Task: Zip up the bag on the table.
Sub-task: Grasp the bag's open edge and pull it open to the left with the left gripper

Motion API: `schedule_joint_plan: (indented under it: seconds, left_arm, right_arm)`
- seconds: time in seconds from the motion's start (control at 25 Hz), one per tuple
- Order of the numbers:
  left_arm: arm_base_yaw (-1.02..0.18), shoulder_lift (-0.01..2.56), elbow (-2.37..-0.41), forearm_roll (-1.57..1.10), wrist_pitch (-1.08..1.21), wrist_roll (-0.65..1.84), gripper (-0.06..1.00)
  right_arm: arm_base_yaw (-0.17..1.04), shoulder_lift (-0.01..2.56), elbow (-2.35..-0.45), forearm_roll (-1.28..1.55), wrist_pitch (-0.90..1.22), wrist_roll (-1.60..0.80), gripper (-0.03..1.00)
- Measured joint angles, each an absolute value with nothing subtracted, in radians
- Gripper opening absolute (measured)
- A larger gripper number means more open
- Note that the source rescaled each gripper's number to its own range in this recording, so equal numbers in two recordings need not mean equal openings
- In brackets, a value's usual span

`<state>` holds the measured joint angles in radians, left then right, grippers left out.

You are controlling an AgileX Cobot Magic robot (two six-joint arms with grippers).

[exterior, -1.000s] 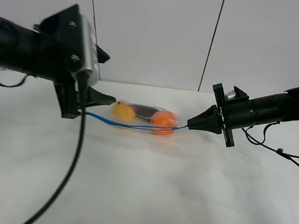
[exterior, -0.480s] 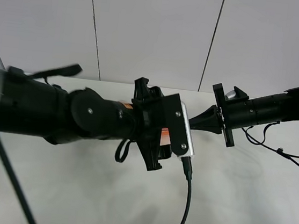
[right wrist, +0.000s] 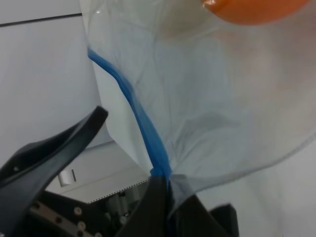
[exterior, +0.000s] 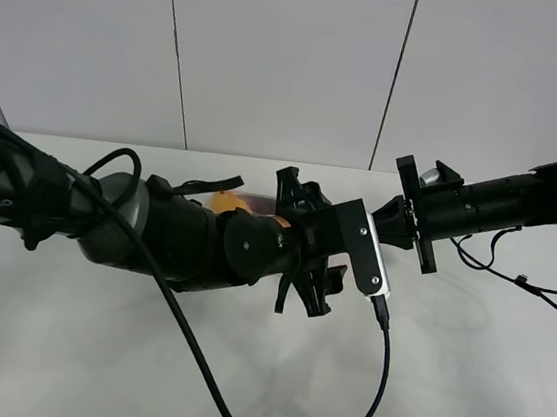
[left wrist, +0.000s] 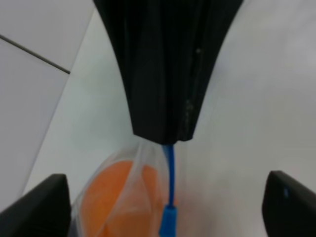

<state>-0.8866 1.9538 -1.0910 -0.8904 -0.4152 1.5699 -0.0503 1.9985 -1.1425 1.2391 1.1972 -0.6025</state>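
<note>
blue strip [right wrist: 139,118]: the seal edge of the bag [right wrist: 207,98]; it runs from the upper left of the right wrist picture down to the lower middle, where it is pinched.
bag place: on the table [exterior: 459,390] at mid-frame in the high view, almost wholly hidden behind the left arm.
left gripper [left wrist: 163,139]: open around the strip, which comes out from under the right gripper's fingertips at the centre of the left wrist picture.
right gripper [right wrist: 162,183]: clamped on the strip at the bag's corner, anchoring that end.
done so far: judged from the high view, the left arm reaches across to just beside the right gripper, so most of the seal's length lies on its far side and is likely not yet pressed shut; the arm hides that stretch, so this cannot be confirmed.
left to do: closing the left gripper on the strip beside the right one, pressing along the whole seal, then letting go.
fruit: an orange one [left wrist: 116,197] shows through the plastic at the lower left of the left wrist picture; a yellow one [exterior: 224,201] peeks above the arm in the high view.
in the way: the two grippers are close together, with little room between them; a black cable [exterior: 383,376] hangs from the left wrist over the table.
</note>
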Motion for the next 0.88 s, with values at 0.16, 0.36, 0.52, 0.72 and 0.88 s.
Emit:
schedule_joint_plan:
  seconds: [0.16, 0.36, 0.52, 0.72, 0.88]
  left_arm:
    - [-0.887, 1.957, -1.091, -0.890, -0.432, 1.570, 0.51]
    - [-0.882, 1.957, -1.092, -0.890, -0.433, 1.589, 0.24]
    - [-0.869, 1.957, -1.092, -0.890, -0.429, 1.594, 0.21]
    - [-0.868, 1.958, -1.092, -0.890, -0.426, 1.594, 0.20]
    - [-0.868, 1.958, -1.092, -0.890, -0.422, 1.594, 0.08]
  right_arm:
    - [-0.050, 1.999, -1.143, 1.239, 1.197, -0.603, 0.00]
    - [-0.050, 1.999, -1.143, 1.240, 1.196, -0.603, 0.00]
    - [-0.050, 1.999, -1.143, 1.249, 1.196, -0.603, 0.00]
    - [-0.050, 1.999, -1.143, 1.253, 1.196, -0.603, 0.00]
    - [-0.050, 1.999, -1.143, 1.254, 1.196, -0.603, 0.00]
